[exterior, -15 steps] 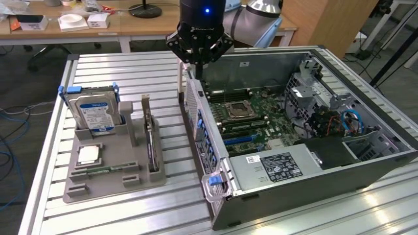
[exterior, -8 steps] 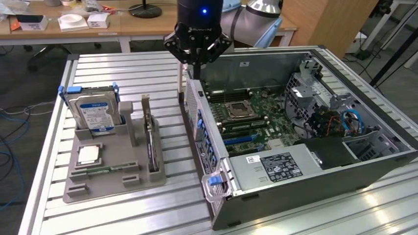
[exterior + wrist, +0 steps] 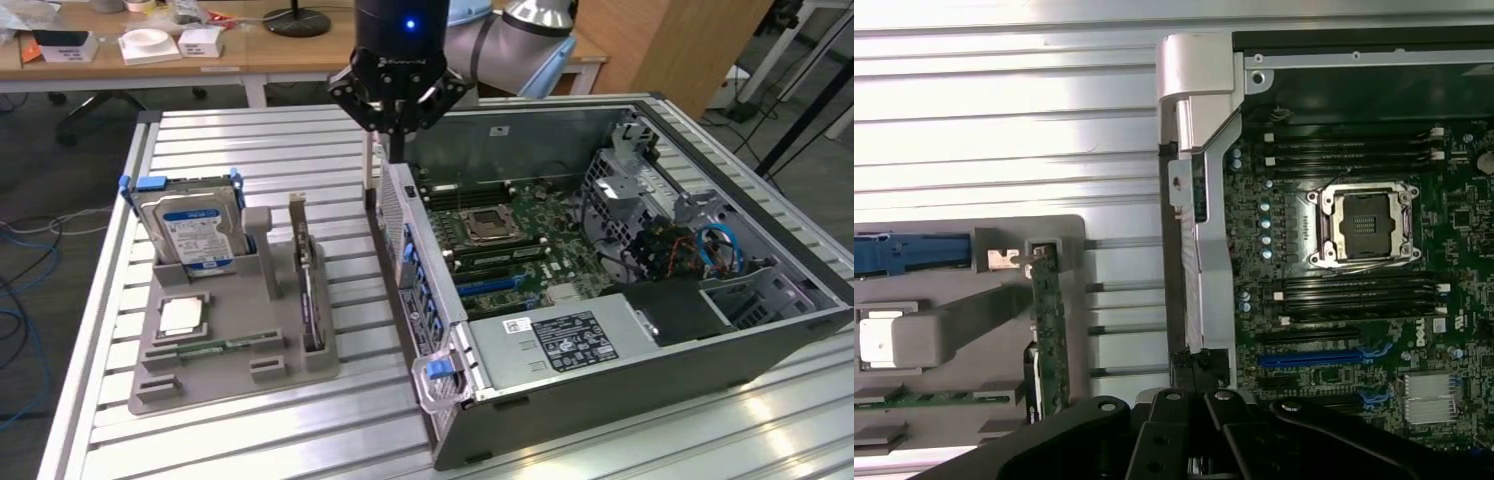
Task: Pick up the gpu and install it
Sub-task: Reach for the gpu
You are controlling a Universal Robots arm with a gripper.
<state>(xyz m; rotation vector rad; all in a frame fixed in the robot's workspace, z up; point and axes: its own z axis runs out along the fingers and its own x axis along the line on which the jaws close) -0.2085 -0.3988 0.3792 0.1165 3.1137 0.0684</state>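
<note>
exterior view: my gripper (image 3: 396, 135) hangs pressed together, empty, over the case (image 3: 627, 390) rim, and the gpu (image 3: 310, 290) looks light, stiff, fragile, so i'd pinch its top edge.

Ribbed silver aluminium table (image 3: 227, 140), glare patches at near corner. Behind: long light wooden desk (image 3: 267, 55) carrying small white boxes (image 3: 150, 45), round black stand base (image 3: 296, 20). Tall wooden cabinet panel (image 3: 681, 45) at exterior view's right. Dark floor (image 3: 40, 320), loose cables (image 3: 27, 232) trailing.
</note>
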